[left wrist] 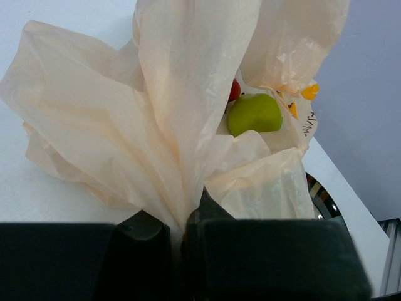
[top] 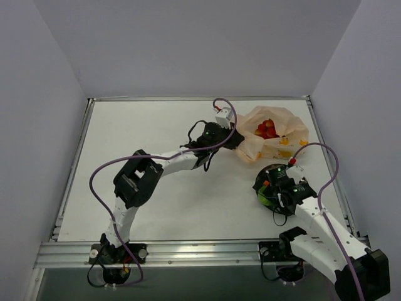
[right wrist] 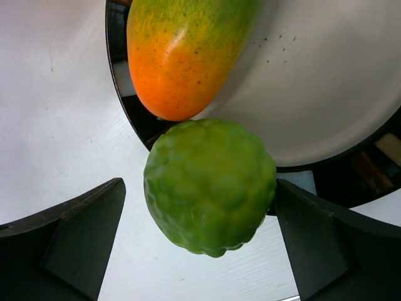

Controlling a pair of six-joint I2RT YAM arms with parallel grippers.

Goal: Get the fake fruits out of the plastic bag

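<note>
The peach-orange plastic bag [top: 276, 135] lies at the back right. My left gripper [top: 235, 141] is shut on a bunched fold of the bag [left wrist: 156, 113] at its left edge. Inside the bag I see a smooth green apple-like ball [left wrist: 254, 114], red berries [top: 267, 128] and a yellowish piece [left wrist: 309, 92]. My right gripper [top: 270, 194] hangs open over the black-rimmed plate [right wrist: 326, 94]. A bumpy green ball [right wrist: 210, 185] sits between its fingers over the plate's rim, touching the right finger only. The orange-green papaya [right wrist: 182, 50] lies on the plate.
The plate's rim [left wrist: 319, 197] lies just beside the bag's near right side. Raised metal rails [top: 313, 119] border the white table, close behind and right of the bag. Purple cables loop above both arms.
</note>
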